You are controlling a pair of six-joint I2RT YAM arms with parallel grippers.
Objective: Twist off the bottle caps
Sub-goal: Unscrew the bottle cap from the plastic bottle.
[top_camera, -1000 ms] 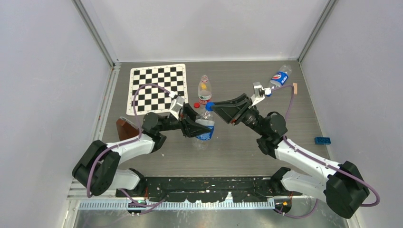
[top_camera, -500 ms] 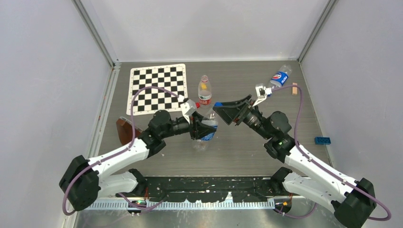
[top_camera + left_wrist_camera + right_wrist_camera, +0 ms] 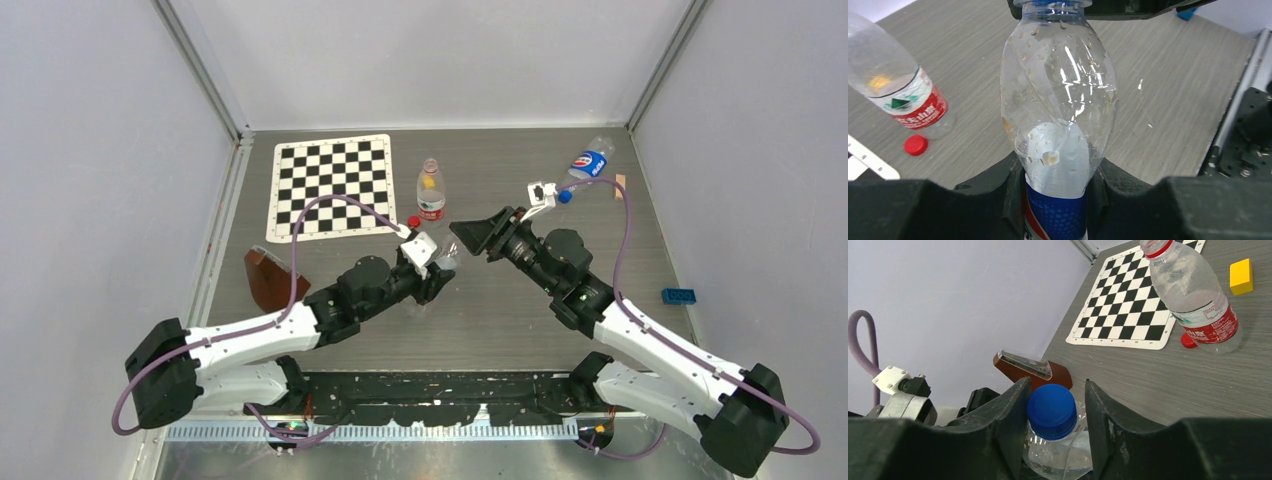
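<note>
Since a second ago: left arm stretched further toward the middle of the surface (image 3: 520, 310), and the bottle's neck now angles up at the right arm. Right arm drawn back slightly.

- Right fingers (image 3: 1015, 410) are standing apart, flanking the blue cap (image 3: 1051, 410). One is touching it; a sliver of gap is showing at the other. Not clamping.
- Left fingers (image 3: 993, 185) are clamping the held bottle (image 3: 1060, 100) at its blue label.
- The bottle's long axis is running from the left fingers straight toward the right ones. Judging the right arm nearer the cap, and a wrist roll suited.
- Red cap (image 3: 413, 221) is lying loose beside the red-label bottle (image 3: 431, 190).
- Third bottle (image 3: 588, 162) is lying at the far right corner.
</note>
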